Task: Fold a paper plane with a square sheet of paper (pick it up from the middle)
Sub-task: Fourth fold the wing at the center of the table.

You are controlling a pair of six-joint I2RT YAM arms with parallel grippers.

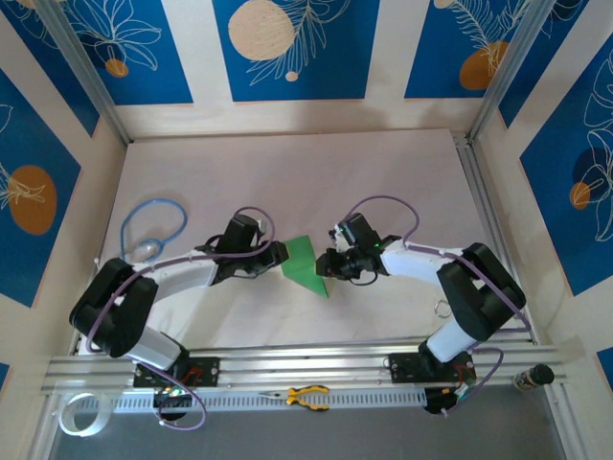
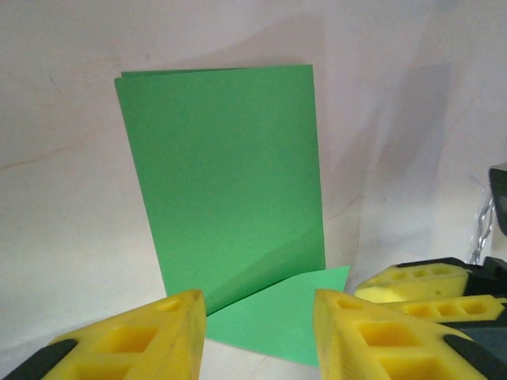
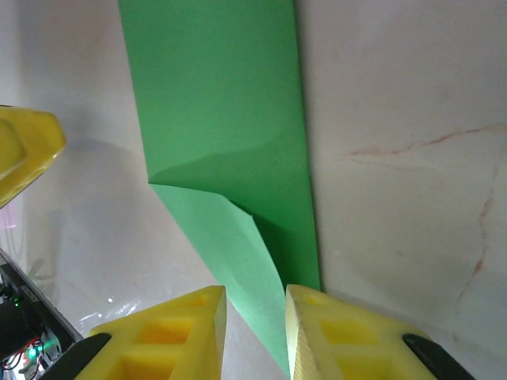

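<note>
Green, thin and plain, the folded sheet of paper (image 1: 305, 264) lay on the white desk (image 1: 287, 172), right between my two claws. It was doubled over into a tall rectangle, the two layers sitting slightly offset at the far edge in the left wrist view. One near corner was turned out as a lighter, pointed flap.

Left claw (image 2: 260, 305): spread. Its yellow fingers (image 2: 135, 340) stood wide apart, and the turned-out flap ran into the gap between them. I saw no finger pressing on the paper. It pinched nothing.

Right claw (image 3: 253, 294): also parted, with a narrower gap. The pointed tip of the flap ran down between its yellow fingers (image 3: 348, 332), close to both. I could not tell whether either finger brushed the edge, but there was no pinch.

From the top view the two claws faced each other across the paper, the left one at its left edge and the right one at its right corner. The claws themselves were apart.

Quick extras: a blue cable loop (image 1: 153, 222) lay on the desk beyond the left arm, and yellow-handled pliers (image 1: 308, 396) lay on the metal rail at the near edge, well apart from the paper.
</note>
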